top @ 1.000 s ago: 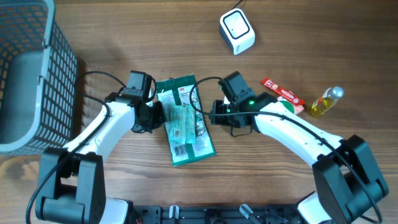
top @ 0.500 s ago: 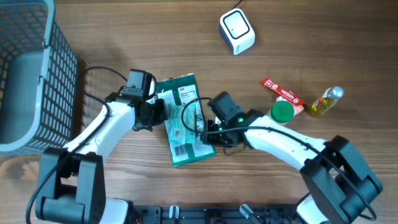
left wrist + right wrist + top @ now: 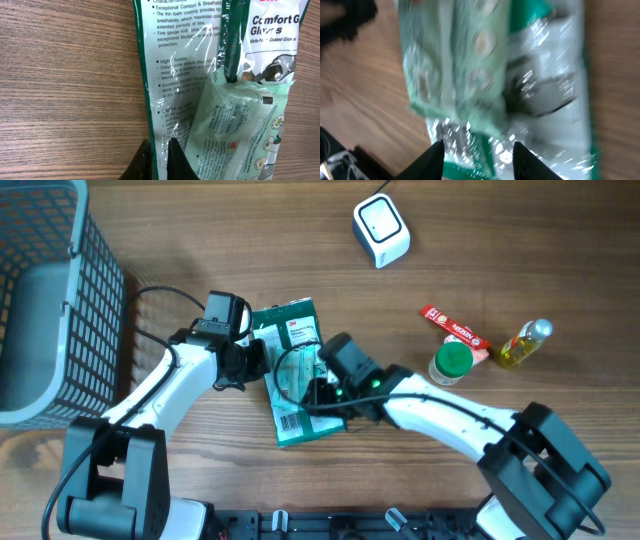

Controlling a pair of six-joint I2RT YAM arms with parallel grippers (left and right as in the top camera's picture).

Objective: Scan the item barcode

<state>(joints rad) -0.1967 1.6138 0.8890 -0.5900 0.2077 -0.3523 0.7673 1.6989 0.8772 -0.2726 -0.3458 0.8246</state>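
Note:
The item, a green and clear pack of gloves (image 3: pixel 286 328), lies flat mid-table with a white barcode label (image 3: pixel 290 423) facing up near its front end. My left gripper (image 3: pixel 250 364) is shut and empty just above the pack's left edge; in the left wrist view its gripper (image 3: pixel 160 161) is over the printed film of the pack (image 3: pixel 215 100). Over the pack's right half hangs my right gripper (image 3: pixel 318 392), open. In the blurred right wrist view the pack (image 3: pixel 470 60) fills the space beyond that gripper (image 3: pixel 479 161). A white scanner (image 3: pixel 381 230) sits at the back.
A grey mesh basket (image 3: pixel 95 300) stands at the far left. Right of the pack are a green-capped bottle (image 3: pixel 452 362), a red packet (image 3: pixel 452 332) and a small yellow bottle (image 3: pixel 525 343).
My right gripper has swung left from the pack's right edge to above the pack, uncovering the green-capped bottle. The left arm and the pack have stayed where they were.

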